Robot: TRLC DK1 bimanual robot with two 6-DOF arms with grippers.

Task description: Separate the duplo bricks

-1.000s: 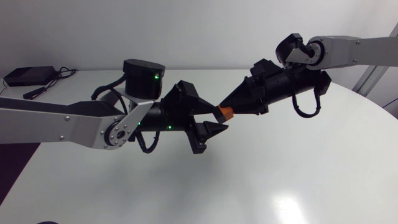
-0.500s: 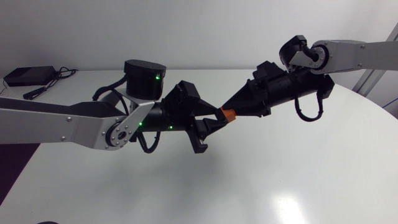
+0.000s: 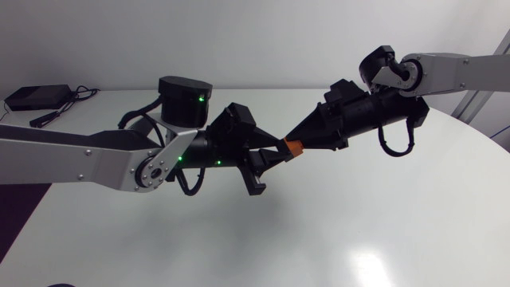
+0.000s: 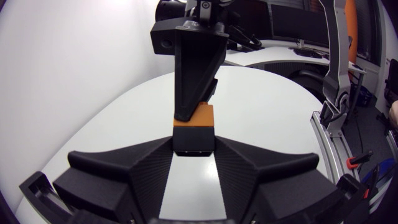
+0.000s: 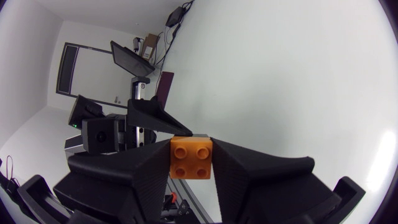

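Two stacked duplo bricks hang in mid-air over the table between both arms. In the head view both the orange and the black brick show. My right gripper (image 3: 296,143) comes in from the right and is shut on it; the right wrist view shows the orange brick (image 5: 191,159) with its studs between my right gripper's (image 5: 191,163) fingers. My left gripper (image 3: 276,155) meets it from the left. In the left wrist view a black brick (image 4: 193,142) sits under the orange brick (image 4: 194,116), and my left gripper (image 4: 193,148) presses on the black one from both sides.
A black box (image 3: 33,97) with cables lies at the far left back of the white table (image 3: 358,231). Both arms are held well above the tabletop, over its middle.
My left gripper's fingers have closed in from wide open onto the black brick. My right arm with the orange brick has shifted slightly to the right.
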